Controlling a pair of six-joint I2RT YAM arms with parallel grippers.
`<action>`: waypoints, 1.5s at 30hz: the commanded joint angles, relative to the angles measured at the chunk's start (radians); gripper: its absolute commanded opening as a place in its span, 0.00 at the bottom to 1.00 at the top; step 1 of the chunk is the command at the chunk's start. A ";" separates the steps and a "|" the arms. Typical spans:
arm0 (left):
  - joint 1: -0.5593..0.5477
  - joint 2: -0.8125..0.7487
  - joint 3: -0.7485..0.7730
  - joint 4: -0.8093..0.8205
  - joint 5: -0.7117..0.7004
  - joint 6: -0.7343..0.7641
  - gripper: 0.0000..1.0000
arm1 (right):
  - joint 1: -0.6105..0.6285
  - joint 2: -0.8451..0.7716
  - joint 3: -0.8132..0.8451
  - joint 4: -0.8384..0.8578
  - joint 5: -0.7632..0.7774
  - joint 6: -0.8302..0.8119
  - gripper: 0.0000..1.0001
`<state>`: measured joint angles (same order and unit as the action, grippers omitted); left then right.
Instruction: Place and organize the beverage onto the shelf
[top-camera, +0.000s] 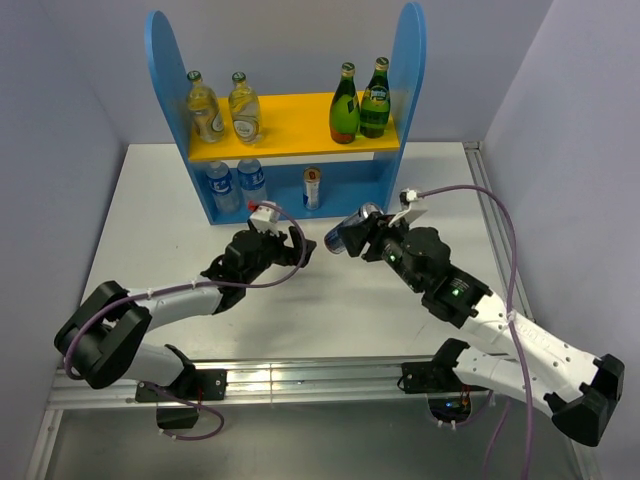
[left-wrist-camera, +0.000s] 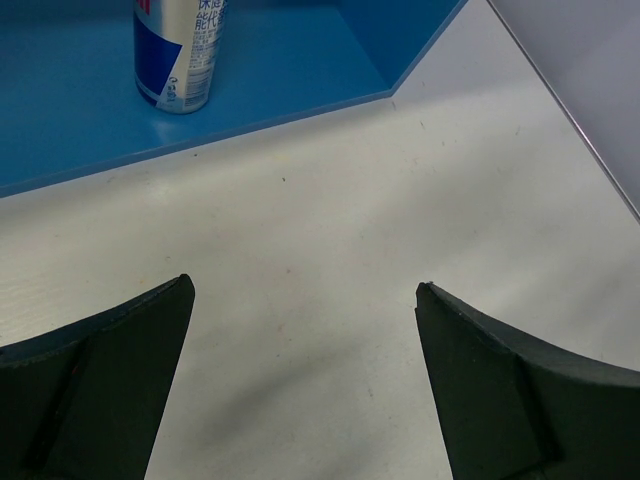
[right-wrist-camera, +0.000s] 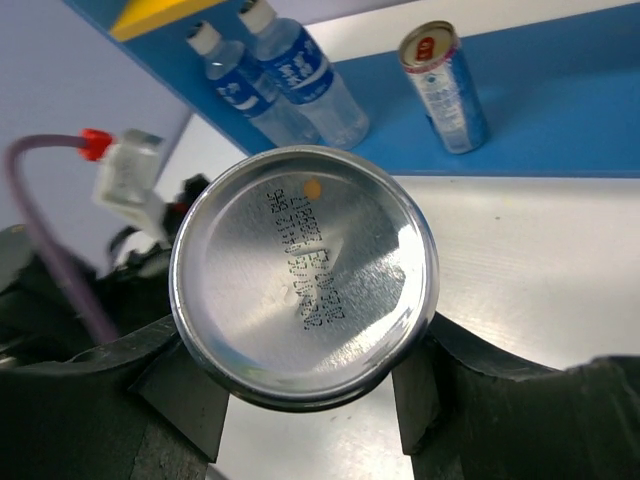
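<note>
From my station the shelf (top-camera: 408, 60) stands at 12 o'clock on the table (top-camera: 340, 310), and it is sorted by kind: two pale bottles (top-camera: 225, 105) at the 9 o'clock end of the yellow board, two green bottles (top-camera: 360, 100) at its 3 o'clock end, two water bottles (top-camera: 237, 185) on the blue base toward 9 o'clock, and a second can (top-camera: 313, 187) upright near the middle of the base. The can (right-wrist-camera: 303, 275) I am placing is not on the shelf yet. It sits in the right claw (top-camera: 362, 232) over mid-table, just short of the base, at about 5 o'clock from the second can. The claw is clamped across its body, one finger on each side. The can lies nearly level, its shiny bottom facing the wrist camera and its top aimed toward 9 o'clock, so I judge it must be tipped upright before it can stand. The side grip suits that, since it leaves the bottom free to meet the base. The bare stretch of base at 3 o'clock of the second can looks like the sensible slot, keeping cans together. The left claw (left-wrist-camera: 303, 290) hangs over the table at 7 o'clock from the second can, fingers spread wide with nothing between them, I suppose parked out of the way. The risk I see is clipping the second can or the right-hand panel on the way in.
</note>
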<state>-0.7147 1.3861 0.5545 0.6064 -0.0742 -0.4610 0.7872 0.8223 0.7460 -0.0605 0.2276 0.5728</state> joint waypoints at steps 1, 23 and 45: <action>-0.003 -0.062 0.007 0.020 -0.021 -0.001 0.99 | 0.000 0.047 0.013 0.123 0.077 -0.040 0.00; -0.006 -0.269 -0.088 0.003 -0.093 -0.038 0.99 | -0.187 0.937 0.321 0.627 0.354 -0.329 0.00; -0.006 -0.283 -0.096 0.019 -0.095 -0.030 0.99 | -0.247 1.031 0.484 0.340 0.389 -0.171 0.00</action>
<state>-0.7170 1.1198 0.4637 0.5861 -0.1566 -0.4919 0.5602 1.9293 1.2911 0.3382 0.5976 0.2901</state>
